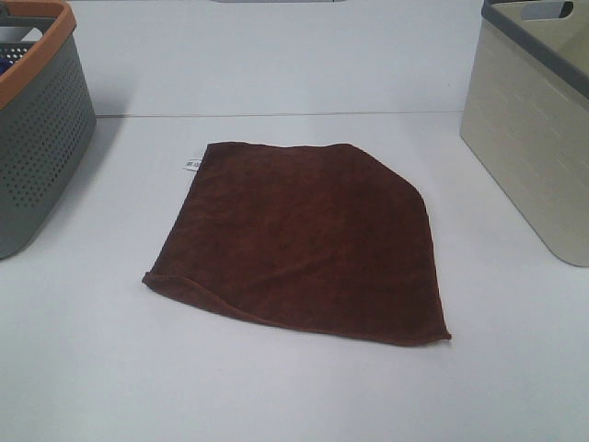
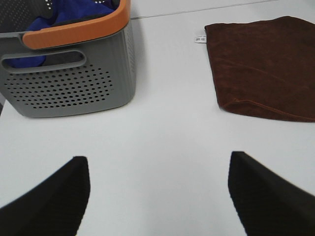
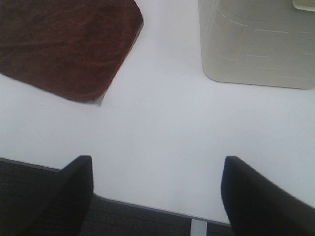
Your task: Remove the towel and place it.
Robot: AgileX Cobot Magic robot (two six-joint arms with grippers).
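The dark maroon-brown towel [image 1: 299, 235] lies flat on the white table in the middle of the exterior view, with its small white tag [image 1: 191, 166] at the far left edge. It also shows in the left wrist view [image 2: 263, 66] and the right wrist view [image 3: 61, 44]. Neither gripper shows in the exterior view. My left gripper [image 2: 157, 196] is open and empty above bare table, short of the towel. My right gripper [image 3: 155, 194] is open and empty above the table's front edge.
A grey perforated basket with an orange rim [image 1: 37, 138] stands at the left and holds blue cloth [image 2: 74, 12]. A beige basket with a dark grey rim [image 1: 538, 138] stands at the right. The table's front edge [image 3: 147, 206] shows in the right wrist view.
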